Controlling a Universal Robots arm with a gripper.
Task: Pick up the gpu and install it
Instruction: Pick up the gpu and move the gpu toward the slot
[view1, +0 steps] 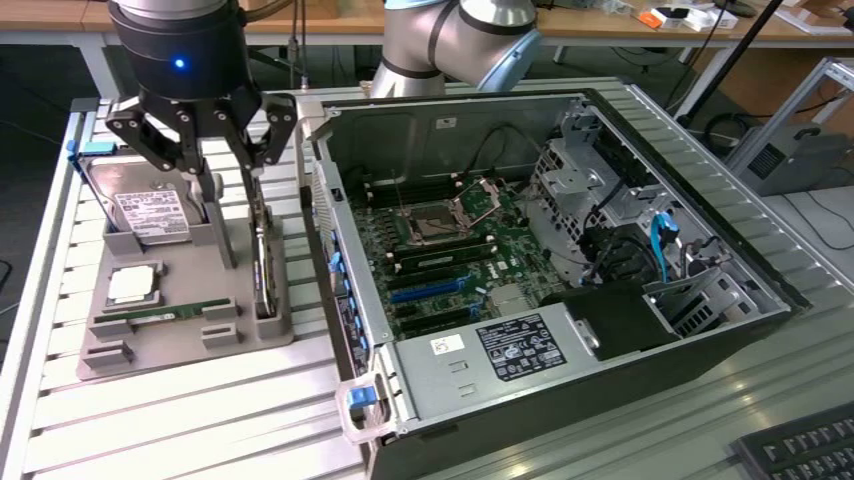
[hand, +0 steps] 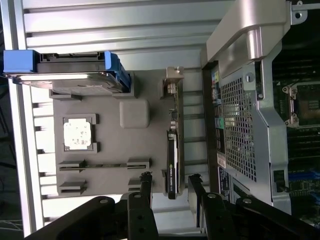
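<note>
gripper (view1: 238, 205) jaws part open, nothing held, over the grey tray (view1: 147, 350). gpu (hand: 172, 160) stands on edge in its slot along the tray edge beside the pc case (view1: 441, 385), between the fingers (hand: 146, 187), clear of both

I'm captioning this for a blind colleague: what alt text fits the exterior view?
A robot arm's open end effector hangs over a grey parts tray, its fingers either side of a thin dark graphics card standing on edge in a slot. On the exterior view's right lies an open black computer case with its motherboard exposed.
</note>
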